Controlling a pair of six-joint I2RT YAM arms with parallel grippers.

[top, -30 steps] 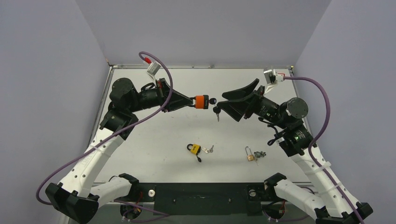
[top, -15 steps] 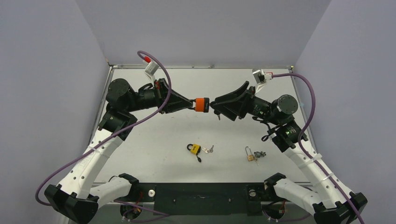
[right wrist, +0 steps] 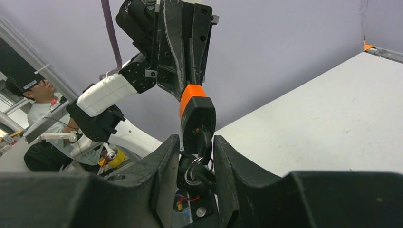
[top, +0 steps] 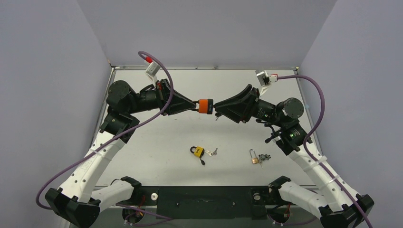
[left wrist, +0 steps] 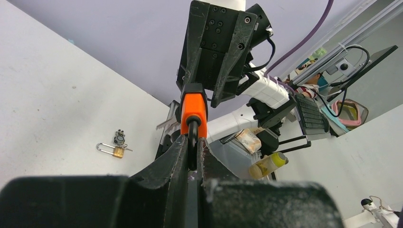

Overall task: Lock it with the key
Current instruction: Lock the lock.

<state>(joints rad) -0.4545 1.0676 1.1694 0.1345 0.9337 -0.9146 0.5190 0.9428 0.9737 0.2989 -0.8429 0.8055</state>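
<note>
An orange padlock point(top: 206, 105) hangs in the air above the middle of the table. My left gripper point(top: 196, 105) is shut on its black shackle point(left wrist: 193, 137), seen in the left wrist view rising from between the closed fingers to the orange body point(left wrist: 193, 109). A black-headed key point(right wrist: 204, 140) sticks out of the padlock's black underside point(right wrist: 197, 116), with a key ring point(right wrist: 192, 170) dangling from it. My right gripper point(right wrist: 196, 138) faces the padlock from the right, its jaws partly apart around the key head. The key lies close to the right finger point(right wrist: 225, 156), with a gap on the left.
A yellow padlock with keys point(top: 198, 152) lies on the table point(top: 142, 142) near the front middle. To its right lies a small brass padlock point(top: 255, 158) with a key bunch point(top: 266, 156). The same brass padlock point(left wrist: 114, 149) shows in the left wrist view.
My right gripper has moved left up to the padlock, and its jaws have narrowed around the key. The left arm and padlock have barely shifted.
</note>
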